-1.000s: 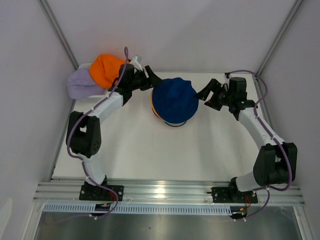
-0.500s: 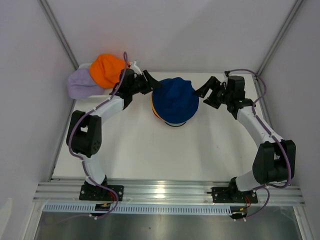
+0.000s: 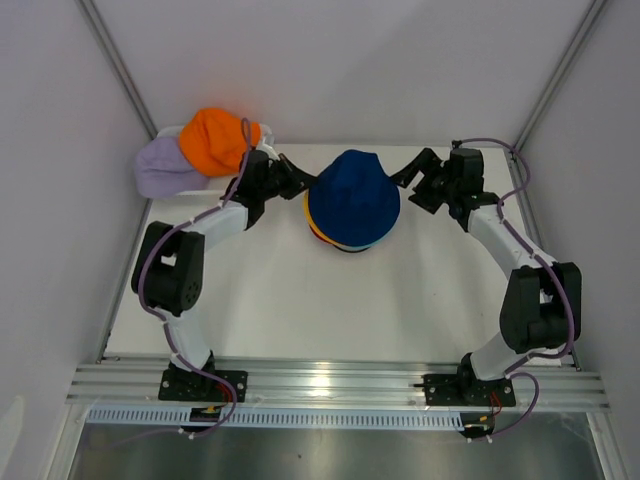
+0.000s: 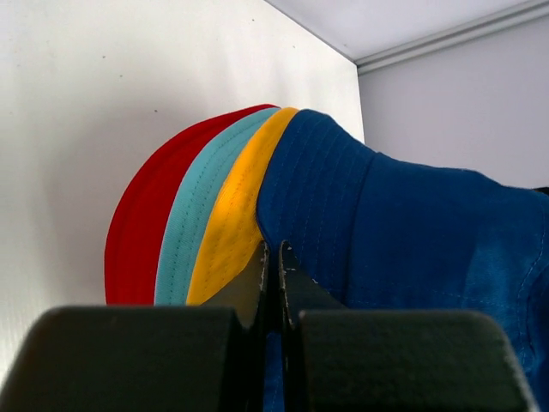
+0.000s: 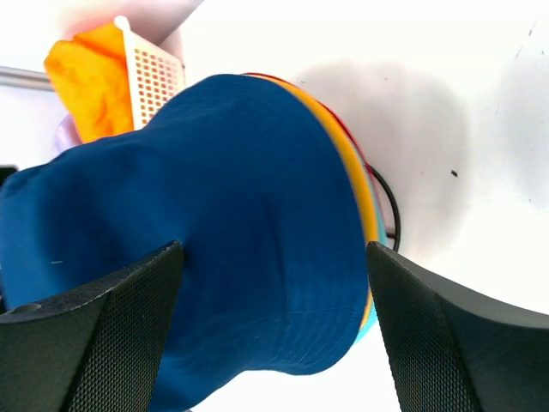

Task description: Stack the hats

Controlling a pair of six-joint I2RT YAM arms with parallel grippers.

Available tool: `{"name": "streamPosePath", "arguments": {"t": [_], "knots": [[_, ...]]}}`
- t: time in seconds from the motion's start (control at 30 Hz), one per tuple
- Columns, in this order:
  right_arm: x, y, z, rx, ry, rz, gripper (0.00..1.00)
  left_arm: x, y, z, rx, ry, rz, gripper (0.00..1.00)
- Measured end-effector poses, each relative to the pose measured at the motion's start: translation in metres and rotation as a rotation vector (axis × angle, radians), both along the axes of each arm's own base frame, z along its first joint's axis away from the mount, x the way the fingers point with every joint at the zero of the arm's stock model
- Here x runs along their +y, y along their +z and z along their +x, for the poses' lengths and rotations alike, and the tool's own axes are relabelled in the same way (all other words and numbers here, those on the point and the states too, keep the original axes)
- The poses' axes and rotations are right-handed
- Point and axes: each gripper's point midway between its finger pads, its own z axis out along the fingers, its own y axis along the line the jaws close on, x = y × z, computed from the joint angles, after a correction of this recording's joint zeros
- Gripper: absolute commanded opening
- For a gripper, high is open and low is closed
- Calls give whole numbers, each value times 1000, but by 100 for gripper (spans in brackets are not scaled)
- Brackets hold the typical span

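A navy blue hat (image 3: 352,200) tops a stack at the table's middle, over a yellow hat (image 4: 233,215), a teal hat (image 4: 193,223) and a red hat (image 4: 141,232). My left gripper (image 3: 300,180) is at the stack's left side, shut on the navy hat's brim (image 4: 274,257); blue fabric shows between the fingers. On the stack's right, my right gripper (image 3: 415,182) stands open and wide, with the navy hat (image 5: 223,223) in front of it (image 5: 274,266), apart from the pads. An orange hat (image 3: 215,140) and a lavender hat (image 3: 160,168) lie at the far left.
The orange and lavender hats rest in a white lattice basket (image 5: 154,69) at the table's far left corner. A black wire frame (image 5: 390,206) shows under the stack. Grey walls close in the table on three sides.
My left gripper went from open to shut on the navy hat's brim. The navy hat's crown now stands taller and more pointed. The right gripper shifted slightly farther back.
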Motion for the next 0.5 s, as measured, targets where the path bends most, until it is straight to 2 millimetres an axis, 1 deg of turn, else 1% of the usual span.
{"name": "streamPosePath", "arguments": {"t": [0.2,0.33,0.5], "knots": [[2,-14,7,34,-19,19,89,6,-6,-10,-4,24,2,1],[5,-17,10,34,-24,24,88,4,-8,-12,-11,41,17,1],[10,-24,11,41,-21,27,88,0,-19,-18,-10,58,38,1]]}}
